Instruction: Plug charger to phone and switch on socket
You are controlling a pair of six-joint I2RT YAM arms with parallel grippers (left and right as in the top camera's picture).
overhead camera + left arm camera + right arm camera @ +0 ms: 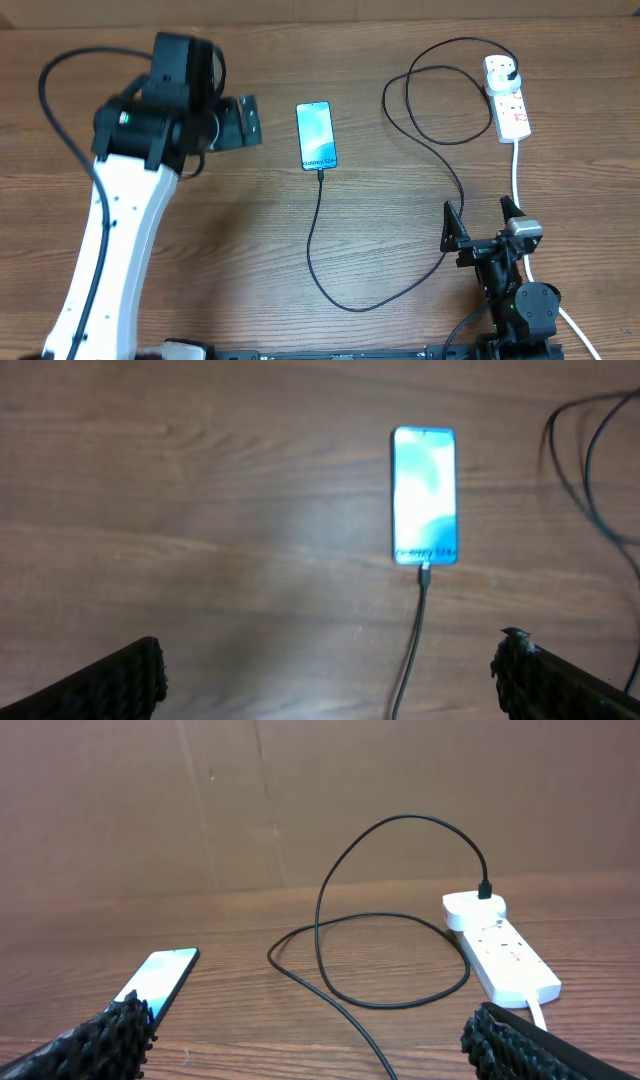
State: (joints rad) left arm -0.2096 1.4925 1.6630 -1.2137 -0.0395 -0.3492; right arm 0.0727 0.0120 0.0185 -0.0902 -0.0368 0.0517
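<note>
The phone (316, 136) lies flat mid-table with its light blue screen up; it also shows in the left wrist view (425, 496) and the right wrist view (157, 978). The black charger cable (318, 262) runs from the phone's bottom edge, where its tip sits in the port (424, 570), loops across the table and ends in a black plug in the white socket (506, 95), which also shows in the right wrist view (500, 948). My left gripper (330, 680) is open and empty, left of the phone. My right gripper (310, 1040) is open and empty near the front right.
The socket's thick white cord (517, 175) runs toward the front past my right arm. A cardboard wall (300, 800) stands behind the table. Cable loops (390, 960) lie between the phone and the socket.
</note>
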